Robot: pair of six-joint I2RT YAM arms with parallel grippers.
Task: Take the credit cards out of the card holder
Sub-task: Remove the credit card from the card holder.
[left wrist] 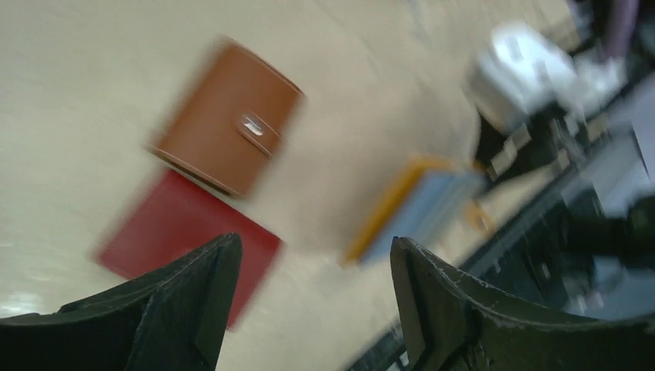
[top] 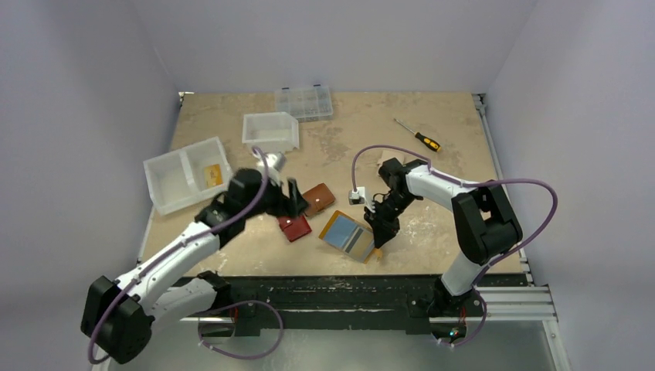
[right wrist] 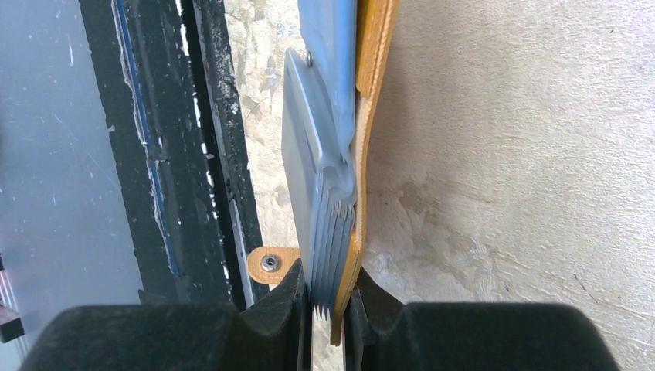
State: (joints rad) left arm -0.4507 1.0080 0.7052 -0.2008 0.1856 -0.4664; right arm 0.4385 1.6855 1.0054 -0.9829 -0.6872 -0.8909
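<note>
Card holder (right wrist: 372,116): mustard leather, lying open by the table's near edge, right of its middle. It looks light and floppy, so it would likely lift with any card pulled.
Credit cards (right wrist: 309,178): pale-blue stack tucked inside the holder. They look thin, stiff and slick, best pinched flat at a free edge (one at a time, I'd judge).
Right gripper (right wrist: 328,297): clamped on the holder's edge, cover and stack together; the snap tab (right wrist: 267,263) is just beside.
Right arm: elbow folded, wrist turned back toward the near edge.
Left gripper (left wrist: 315,255): jaws spread, holding nothing. It hovers over the dark red wallet (left wrist: 185,239) and brown wallet (left wrist: 228,127) (blurred view).
Left arm: stretched from the near-left corner toward mid-table.
White bin (top: 166,182): by the left edge, holding one yellow-orange card (top: 210,175).
</note>
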